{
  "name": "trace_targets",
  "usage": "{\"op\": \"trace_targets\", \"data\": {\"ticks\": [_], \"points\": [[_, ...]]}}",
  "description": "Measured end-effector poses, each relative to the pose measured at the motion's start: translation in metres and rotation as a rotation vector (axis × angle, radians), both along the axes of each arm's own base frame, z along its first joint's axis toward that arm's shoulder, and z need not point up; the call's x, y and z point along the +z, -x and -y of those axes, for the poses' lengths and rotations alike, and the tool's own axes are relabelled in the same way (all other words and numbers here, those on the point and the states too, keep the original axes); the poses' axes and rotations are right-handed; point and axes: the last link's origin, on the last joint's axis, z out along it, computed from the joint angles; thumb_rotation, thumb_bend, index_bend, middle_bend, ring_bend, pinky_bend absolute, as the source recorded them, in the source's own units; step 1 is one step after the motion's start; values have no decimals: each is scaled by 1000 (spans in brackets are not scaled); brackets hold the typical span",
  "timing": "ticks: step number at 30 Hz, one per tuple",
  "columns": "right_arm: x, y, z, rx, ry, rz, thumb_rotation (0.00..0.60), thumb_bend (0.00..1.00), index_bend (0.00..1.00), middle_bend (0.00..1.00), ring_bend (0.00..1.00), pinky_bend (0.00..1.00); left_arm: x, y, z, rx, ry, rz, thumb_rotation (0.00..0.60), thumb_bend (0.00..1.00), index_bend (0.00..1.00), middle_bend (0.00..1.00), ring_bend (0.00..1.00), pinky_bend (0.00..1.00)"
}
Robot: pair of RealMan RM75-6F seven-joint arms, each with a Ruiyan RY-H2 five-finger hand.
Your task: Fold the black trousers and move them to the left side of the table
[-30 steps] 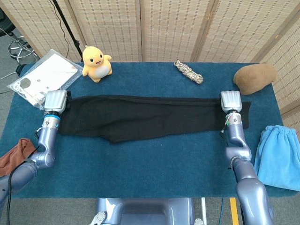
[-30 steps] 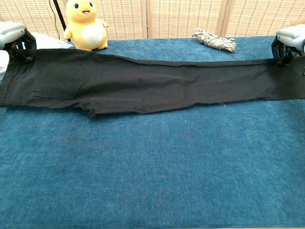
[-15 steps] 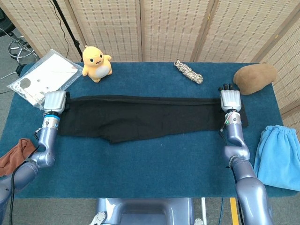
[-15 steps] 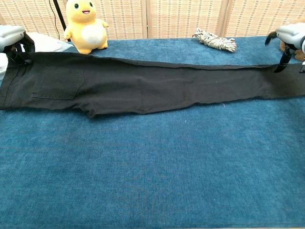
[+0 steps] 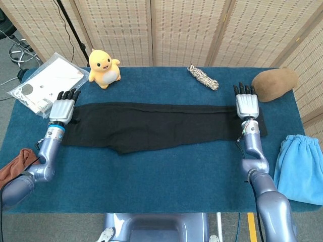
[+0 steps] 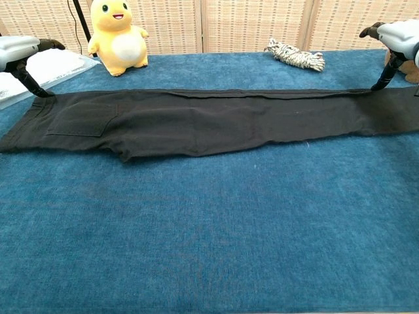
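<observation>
Across the table (image 5: 151, 176) black trousers (image 5: 151, 126) lie lengthwise (waist leftward); left hand (image 5: 64, 108) and right hand (image 5: 247, 104) both released.

No legible text, label, brand or number on anything here.

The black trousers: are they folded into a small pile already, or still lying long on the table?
Still long. The black trousers lie flat across the table, stretching from the left hand to the right hand.

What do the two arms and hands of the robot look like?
Both arms are glossy blue-grey metal with rounded segments. The left hand and right hand have pale grey backs and black fingers. A blue ring marks the left wrist; thin wires run along the right forearm.
</observation>
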Motion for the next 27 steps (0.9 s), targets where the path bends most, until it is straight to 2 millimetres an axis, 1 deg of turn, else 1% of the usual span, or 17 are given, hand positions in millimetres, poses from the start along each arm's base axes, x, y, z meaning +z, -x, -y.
{"op": "trace_targets", "data": {"ticks": [4, 9, 11, 14, 15, 17, 19, 22, 24, 27], "points": [[2, 1, -9, 63, 15, 7, 600, 0, 36, 0, 0, 0, 3, -6, 12, -66, 43, 42, 600, 232, 0, 0, 0, 0], [3, 3, -30, 147, 9, 30, 600, 0, 22, 0, 0, 0, 9, -8, 36, -169, 95, 75, 600, 74, 0, 0, 0, 0], [4, 4, -39, 173, 3, 43, 600, 0, 17, 0, 0, 0, 11, -5, 47, -203, 111, 77, 600, 50, 0, 0, 0, 0], [6, 5, -58, 210, -11, 66, 600, 0, 14, 0, 0, 0, 14, 1, 67, -247, 126, 74, 600, 46, 0, 0, 0, 0], [8, 6, -66, 222, -18, 76, 600, 0, 13, 0, 0, 0, 16, 6, 76, -262, 124, 72, 600, 46, 0, 0, 0, 0], [11, 7, -80, 234, -30, 88, 600, 0, 9, 0, 0, 0, 18, 11, 85, -270, 118, 72, 600, 46, 0, 0, 0, 0], [17, 11, -99, 240, -44, 94, 600, 0, 5, 0, 0, 0, 20, 21, 100, -274, 113, 75, 600, 46, 0, 0, 0, 0], [30, 22, -128, 230, -58, 89, 600, 0, 3, 0, 0, 0, 21, 34, 119, -272, 119, 76, 600, 46, 0, 0, 0, 0], [41, 32, -150, 212, -63, 79, 600, 0, 3, 0, 0, 0, 21, 42, 129, -268, 128, 77, 600, 50, 0, 0, 0, 0], [52, 44, -179, 186, -58, 75, 600, 0, 1, 0, 0, 0, 23, 50, 135, -262, 125, 70, 600, 74, 0, 0, 0, 0]]}}
